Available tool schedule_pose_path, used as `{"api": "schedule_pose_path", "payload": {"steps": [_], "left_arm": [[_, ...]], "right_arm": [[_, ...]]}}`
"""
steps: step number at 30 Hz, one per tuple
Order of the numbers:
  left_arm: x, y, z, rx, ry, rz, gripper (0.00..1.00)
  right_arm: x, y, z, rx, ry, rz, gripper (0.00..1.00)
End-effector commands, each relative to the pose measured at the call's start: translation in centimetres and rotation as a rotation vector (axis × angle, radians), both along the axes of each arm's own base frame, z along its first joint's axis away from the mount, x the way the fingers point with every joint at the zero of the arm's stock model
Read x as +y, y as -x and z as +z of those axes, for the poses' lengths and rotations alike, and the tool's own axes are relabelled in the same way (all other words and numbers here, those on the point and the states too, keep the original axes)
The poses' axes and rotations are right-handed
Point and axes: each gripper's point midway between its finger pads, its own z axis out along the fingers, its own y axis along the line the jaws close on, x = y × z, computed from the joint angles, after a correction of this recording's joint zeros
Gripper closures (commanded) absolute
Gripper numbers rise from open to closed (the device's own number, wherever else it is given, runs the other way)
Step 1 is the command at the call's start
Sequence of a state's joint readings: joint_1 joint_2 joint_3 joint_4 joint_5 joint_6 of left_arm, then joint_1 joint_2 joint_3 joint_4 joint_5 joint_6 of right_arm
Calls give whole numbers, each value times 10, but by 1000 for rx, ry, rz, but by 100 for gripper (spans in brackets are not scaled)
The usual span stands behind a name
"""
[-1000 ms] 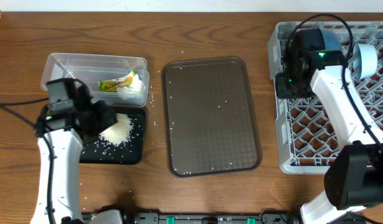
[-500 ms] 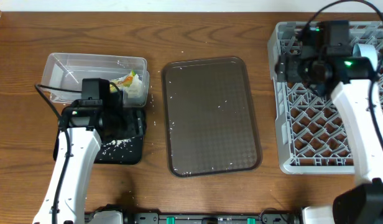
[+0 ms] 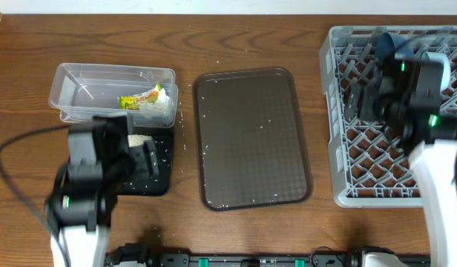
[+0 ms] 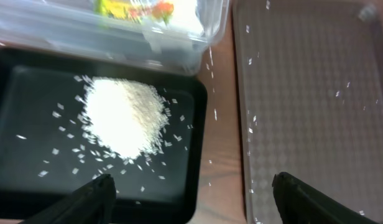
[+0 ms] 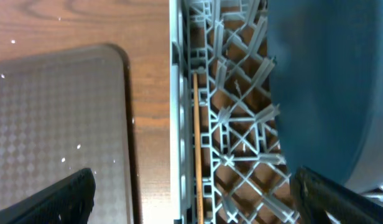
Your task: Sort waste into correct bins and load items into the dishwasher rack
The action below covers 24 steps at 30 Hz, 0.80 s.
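My left gripper [image 4: 191, 193] wide apart and empty above the black tray [image 4: 30, 81] with its rice heap [image 4: 123, 118], wrapper [image 4: 135, 9] in the clear tub [image 4: 166, 46], my right gripper [image 5: 191, 193] wide apart and empty over the rack [image 5: 241, 155], stick [image 5: 196, 143] and blue dish [image 5: 334, 87] inside it

The clear tub [image 3: 87, 81] sits at the table's [image 3: 243, 30] left rear, holding a yellow-green-orange snack wrapper [image 3: 138, 99] lying flat and a crumpled white tissue [image 3: 164, 108] in its right end. Just in front of it lies the shallow black tray [image 4: 30, 93], with 1 heap of white rice [image 4: 123, 118] near its middle and stray grains scattered around. At the right stands the light-grey rack [image 3: 329, 111]. A deep-blue dish [image 5: 328, 87] stands on edge among its pegs, and a thin wooden stick [image 5: 196, 143] lies along its left wall.
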State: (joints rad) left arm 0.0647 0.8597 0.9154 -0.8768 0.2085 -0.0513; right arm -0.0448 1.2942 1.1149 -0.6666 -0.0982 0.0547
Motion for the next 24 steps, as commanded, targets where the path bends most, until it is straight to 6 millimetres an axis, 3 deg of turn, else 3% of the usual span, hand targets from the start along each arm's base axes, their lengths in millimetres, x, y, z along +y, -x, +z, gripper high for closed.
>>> {"api": "schedule_pose_path", "payload": {"steps": [1,6,10,24], "left_arm": [[8,15,8,-96,-50,23,14],[7,29,31,-241,-58,26,10],[6,32,41,-294,-60,27,10],[6,31,40,-291,-60,26,9]], "right_arm": [[3,27,-5,-94,-8,14,1],[-13,59,-8,-230,45,-80,1],[-12,78,-18,-254,45,-80,1],[-9,133,-81,58,41,-74,1]]}}
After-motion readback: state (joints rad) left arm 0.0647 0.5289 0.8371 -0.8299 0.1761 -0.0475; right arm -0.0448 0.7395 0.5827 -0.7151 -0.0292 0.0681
